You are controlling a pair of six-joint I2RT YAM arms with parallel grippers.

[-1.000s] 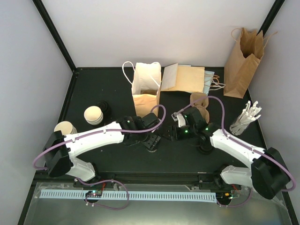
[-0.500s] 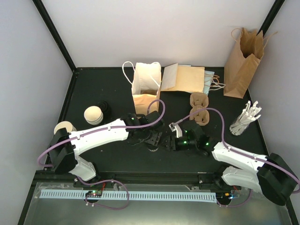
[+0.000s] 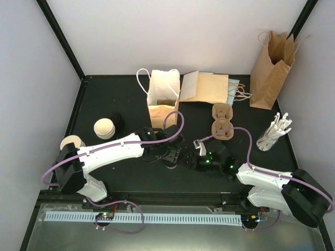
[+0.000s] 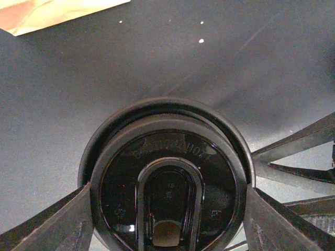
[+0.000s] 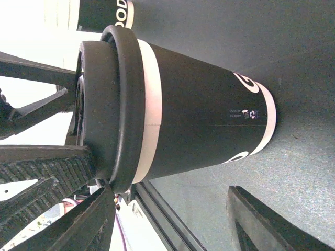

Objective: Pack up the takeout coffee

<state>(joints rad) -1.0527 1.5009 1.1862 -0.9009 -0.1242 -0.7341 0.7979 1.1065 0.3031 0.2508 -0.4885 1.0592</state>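
A takeout coffee [image 5: 193, 112] stands upright on the black table: a black paper cup with white bands and a round black lid [image 4: 167, 178]. My left gripper [image 4: 167, 209] comes down over it, and its fingers [image 4: 63, 222] press on opposite sides of the lid. In the top view this gripper [image 3: 170, 156] hides the cup. My right gripper [image 5: 172, 225] is low beside the cup, level with its side, jaws open and empty, with the cup beyond its fingertips. It sits just right of the left one in the top view [image 3: 189, 159]. A second black cup [image 5: 102, 13] shows behind.
An open paper bag [image 3: 163, 99] stands behind the grippers, with flat bags [image 3: 207, 86] to its right and a tall bag [image 3: 271, 63] in the far right corner. A cardboard cup carrier [image 3: 222, 121], a holder of white sticks [image 3: 272, 133] and cream stacks [image 3: 103, 128] surround the work area.
My right gripper has moved nearer and lower, coming in beside the cup. The left gripper has shifted slightly right and stays on the lid.
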